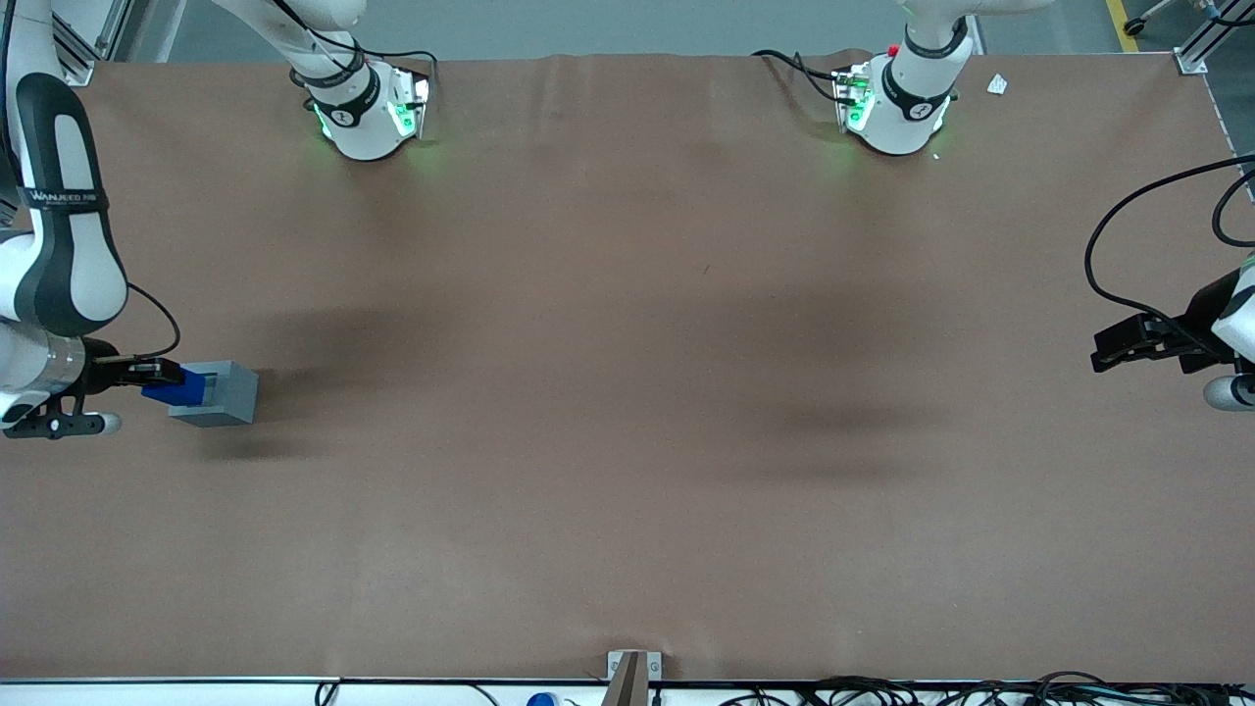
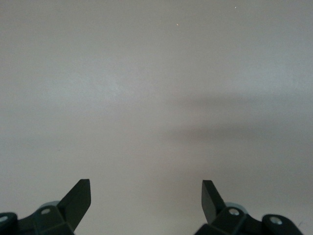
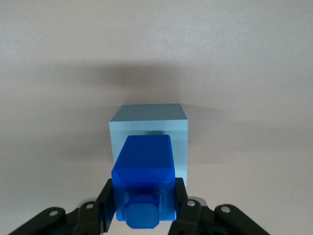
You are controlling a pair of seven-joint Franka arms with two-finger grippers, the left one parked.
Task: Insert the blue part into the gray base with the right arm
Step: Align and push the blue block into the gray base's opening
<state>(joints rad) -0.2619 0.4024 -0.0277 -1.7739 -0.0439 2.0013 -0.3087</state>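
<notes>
The black two-finger end effector [image 3: 142, 203] of the white right arm [image 1: 54, 235] grips the small bright blue plastic block [image 3: 143, 183], fingers closed against its sides. The block sits against the light gray plastic cube [image 1: 216, 394], which rests on the brown tabletop [image 1: 627, 441] toward the working arm's end. Whether the block has entered the recess cannot be told. Risk: misalignment could jam the block or push the unsecured cube sideways.
</notes>
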